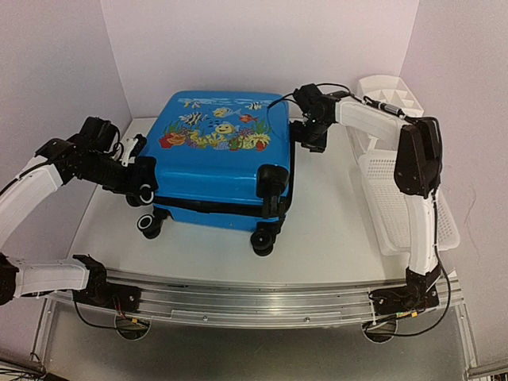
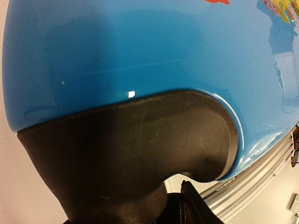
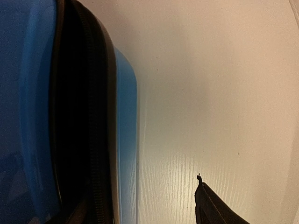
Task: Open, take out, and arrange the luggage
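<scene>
1. The luggage (image 1: 218, 159) lies flat in the middle of the white table (image 1: 333, 230), its fish-print lid facing up, its wheels towards the arms' bases.
2. The left gripper (image 1: 141, 176) is at the luggage's near-left corner, close against the black wheel housing (image 2: 140, 154). I cannot tell how wide it stands or whether it grips anything.
3. The right gripper (image 1: 308, 135) is beside the luggage's far-right edge, next to the zip band (image 3: 79, 116). Only one fingertip (image 3: 208, 205) shows, so I cannot tell its opening.
4. A white basket (image 1: 394, 208) stands right of the luggage, apart from it.

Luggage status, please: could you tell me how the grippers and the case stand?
Left gripper at near-left wheel corner, right gripper at far-right corner, openings unclear. Luggage flat, lid facing up. White basket right, not blocking.
</scene>
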You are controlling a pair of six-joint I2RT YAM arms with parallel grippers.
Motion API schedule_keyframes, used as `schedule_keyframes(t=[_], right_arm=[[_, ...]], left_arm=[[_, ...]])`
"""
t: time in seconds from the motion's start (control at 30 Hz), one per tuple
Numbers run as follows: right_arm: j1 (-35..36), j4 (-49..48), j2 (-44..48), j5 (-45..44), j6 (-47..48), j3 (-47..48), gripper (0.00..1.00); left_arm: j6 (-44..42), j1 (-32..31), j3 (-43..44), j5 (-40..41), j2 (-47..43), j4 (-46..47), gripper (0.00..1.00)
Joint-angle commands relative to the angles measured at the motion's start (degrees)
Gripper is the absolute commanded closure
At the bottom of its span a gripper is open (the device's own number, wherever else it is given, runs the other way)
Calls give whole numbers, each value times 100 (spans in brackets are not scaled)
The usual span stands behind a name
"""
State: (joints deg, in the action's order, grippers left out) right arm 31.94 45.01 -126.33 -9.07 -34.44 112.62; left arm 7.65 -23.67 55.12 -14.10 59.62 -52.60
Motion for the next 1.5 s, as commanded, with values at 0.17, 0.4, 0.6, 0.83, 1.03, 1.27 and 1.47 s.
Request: schedule_keyframes(t=[0.17,0.4,0.6,0.83,1.03,1.27,1.47], right_arm=[[580,-972,2844,692,588,-1999,39],[1555,-773,4068,-1,-142,-3201,26],[2572,773,3521,-1176,-1562,-2661,20],[2880,1622,2805,-1289,-2236,-2120,18],[3034,1548,2403,-1188,-2134,-1995,23],[2928,1114,2282,-1239,-1913,-2075,82],[2906,1260,2629,-1623,-1582,-1522,100]], left_arm=[[684,-533,-364,-1996,-600,2791,100],[883,-533,-199,-2093,-671,3186,100],[761,-536,-471,-1987,-742,3107,100],[755,-533,-539,-1977,-792,3189,100],[725,-533,-573,-1907,-823,3203,100],[703,-533,-577,-1912,-862,3179,100],[642,-533,-488,-1905,-916,3195,100]])
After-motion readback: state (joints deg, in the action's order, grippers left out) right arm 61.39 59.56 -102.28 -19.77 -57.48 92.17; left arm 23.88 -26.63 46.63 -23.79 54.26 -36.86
